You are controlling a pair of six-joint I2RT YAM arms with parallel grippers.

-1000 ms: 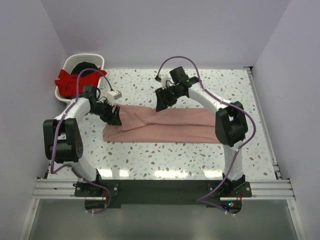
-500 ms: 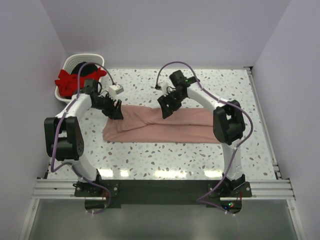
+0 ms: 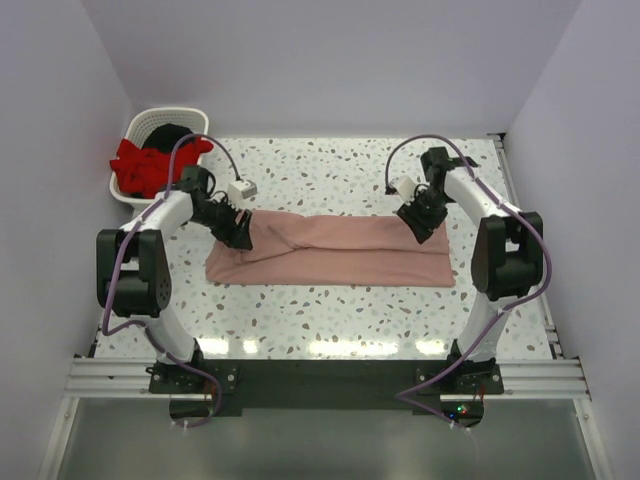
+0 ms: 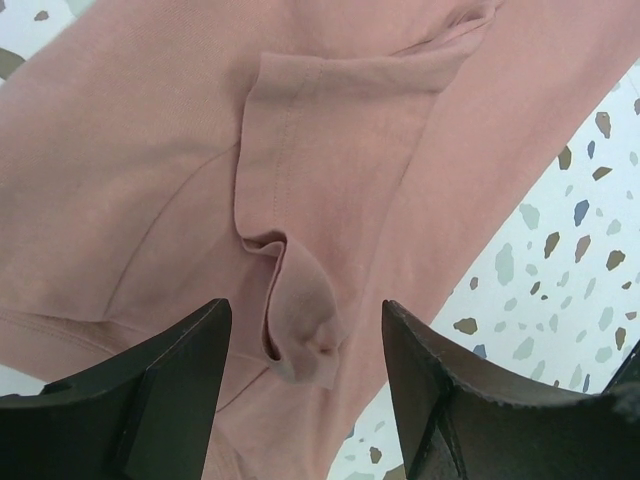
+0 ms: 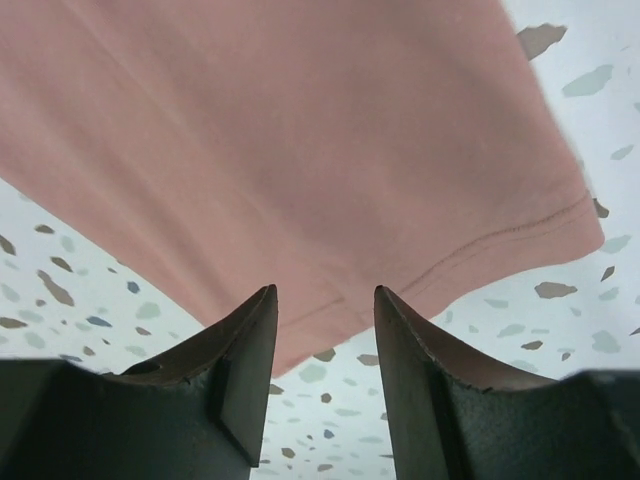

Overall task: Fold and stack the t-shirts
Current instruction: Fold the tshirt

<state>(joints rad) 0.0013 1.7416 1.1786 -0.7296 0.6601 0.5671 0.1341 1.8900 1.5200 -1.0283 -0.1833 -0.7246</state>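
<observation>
Salmon-pink cloth lies in a long, flat band across the middle of the table: this t-shirt [image 3: 340, 252] has its sides folded in but has not yet been folded end to end. My left claw [image 3: 238, 232] hangs over its left end, jaws wide apart and holding nothing. Right beneath them a small ridge of cloth [image 4: 300, 320] has puckered up beside a sleeve seam. My right claw [image 3: 422, 222] hovers at the far right corner, jaws parted more narrowly and also empty, with the stitched hem [image 5: 520, 235] just ahead of them.

I judge the step in hand to be taking hold of both ends for the crosswise fold. Next, each claw has to drop onto an edge and pinch every layer together, or the band will slide open as it lifts. The pucker on the left should be smoothed or gripped through.

The red t-shirt [image 3: 140, 165] and the black t-shirt [image 3: 172, 135] wait in the white basket [image 3: 190, 117] at the far left corner. The table [image 3: 330, 310] is pale speckled terrazzo, glossy near the front rail [image 3: 320, 378], with plain lilac walls [image 3: 330, 60] close around it.
</observation>
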